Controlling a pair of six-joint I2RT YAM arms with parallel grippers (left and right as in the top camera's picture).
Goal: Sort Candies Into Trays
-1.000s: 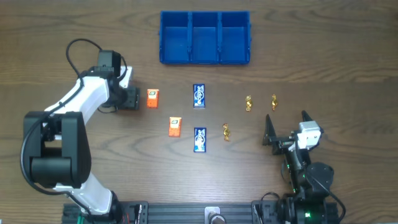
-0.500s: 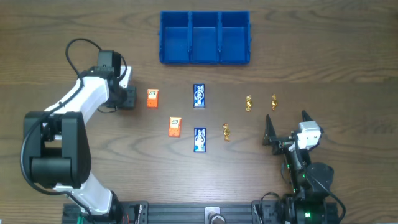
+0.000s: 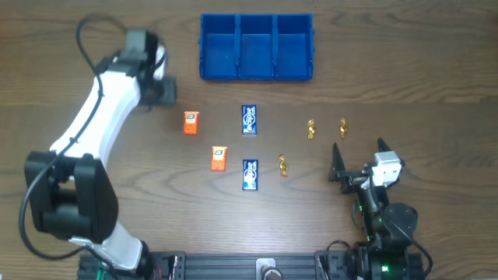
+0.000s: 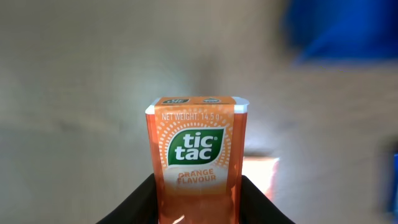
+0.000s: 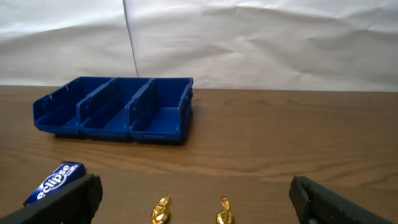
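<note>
My left gripper [image 3: 166, 90] hangs lifted near the left end of the blue three-bin tray [image 3: 257, 47]. It is shut on an orange candy box [image 4: 199, 165], held upright between the dark fingers [image 4: 140, 205]. Two more orange boxes [image 3: 191, 123] [image 3: 219, 158] lie on the table. Two blue candy packs [image 3: 249, 120] [image 3: 250, 174] lie in the middle, and three gold wrapped candies [image 3: 310, 129] [image 3: 342, 127] [image 3: 282, 164] lie to their right. My right gripper [image 3: 359, 159] rests open near the front right with nothing in it. Its own view shows the tray [image 5: 115, 109], a blue pack [image 5: 53, 180] and two gold candies [image 5: 161, 211] ahead.
The wooden table [image 3: 420, 78] has free room to the right of the tray and along the left side. A white backdrop [image 5: 261, 37] stands behind the table's far edge. The left arm's black cable [image 3: 87, 47] loops above its wrist.
The left arm has risen and swung away from the orange box on the table toward the tray's left end, with an orange box in its gripper. The right arm has kept still.
</note>
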